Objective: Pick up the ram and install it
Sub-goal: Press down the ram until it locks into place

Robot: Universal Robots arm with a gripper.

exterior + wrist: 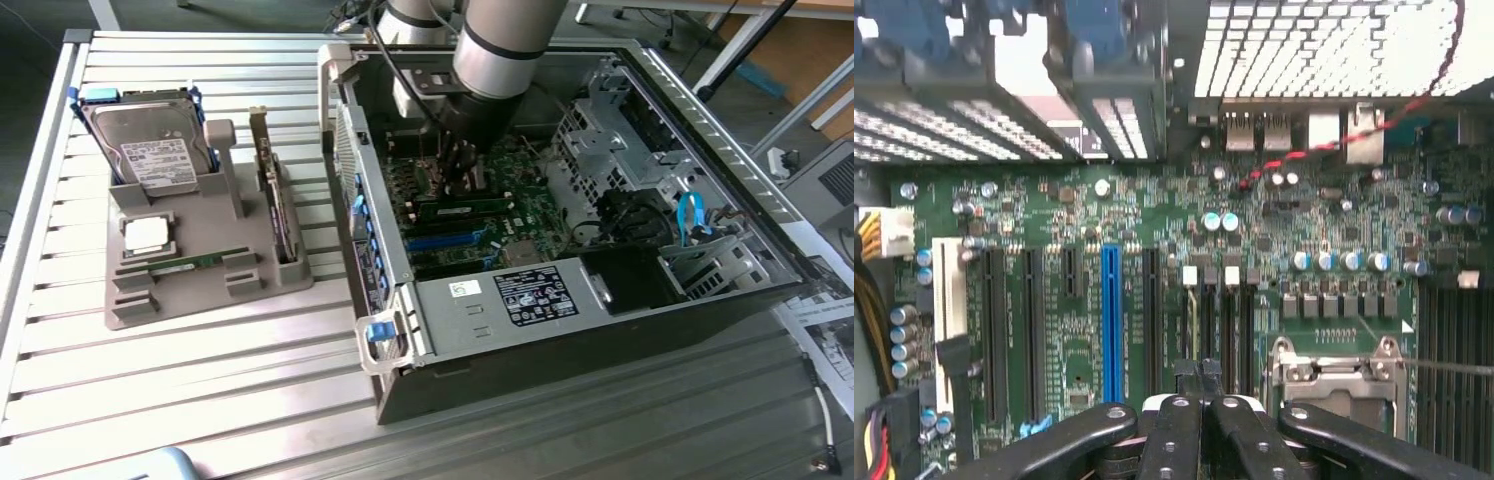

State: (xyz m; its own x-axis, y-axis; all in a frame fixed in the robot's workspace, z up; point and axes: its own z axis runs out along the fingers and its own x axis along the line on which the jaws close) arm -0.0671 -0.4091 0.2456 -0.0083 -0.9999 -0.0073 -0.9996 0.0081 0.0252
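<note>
Pressed-together gripper [461, 180] inside open computer case [721, 250] on slatted metal table [200, 400].

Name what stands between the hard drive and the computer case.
Exterior view: an expansion card stands upright in the grey holder between hard drive and case.

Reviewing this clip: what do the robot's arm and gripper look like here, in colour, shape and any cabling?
The arm is a thick cylindrical tube in light grey, with a black band around it near the upper end. A dark cable runs down beside it. Below sits a black wrist block, then the gripper. In the wrist view the gripper shows glossy black finger links with small silver rivets.
</note>
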